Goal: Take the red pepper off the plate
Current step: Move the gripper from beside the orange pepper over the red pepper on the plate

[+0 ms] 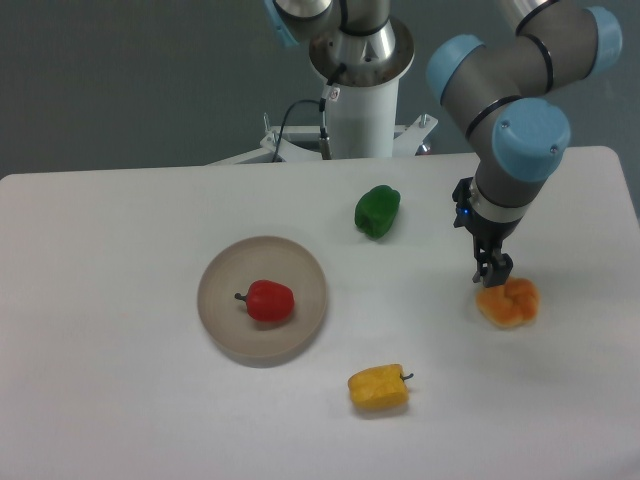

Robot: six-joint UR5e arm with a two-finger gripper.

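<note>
**Trainee:** Where was everything at that moment?

**Instructor:** You had the red pepper (pixel 269 301) lying on its side near the middle of the plate (pixel 222 325), its short dark stem pointing left. The plate sat left of centre on the white table (pixel 100 400). Your gripper (pixel 492 270) was well away from it, on the right side, pointing down just above an orange pepper (pixel 509 303).

**Trainee:** Were the fingers spread or pressed together?

**Instructor:** You couldn't tell from that view. They read as one dark shape, too small to make out a gap. They weren't visibly pinching anything, though the tips were at or very near the orange pepper's top.

**Trainee:** How would the red one have handled?

**Instructor:** You were looking at something small, glossy and rounded, so I judged it light, probably stiff, and slippery. A smooth curved skin tends to squirt out of flat fingers if you close off-centre.

**Trainee:** So where should I have taken hold?

**Instructor:** You'd have done best across the widest part of the body, fingers either side, coming straight down. The stem looked too thin to trust. The low rim left you room, but the green pepper (pixel 377 211) and yellow pepper (pixel 378 389) stood apart from the plate, so nothing crowded you.
</note>
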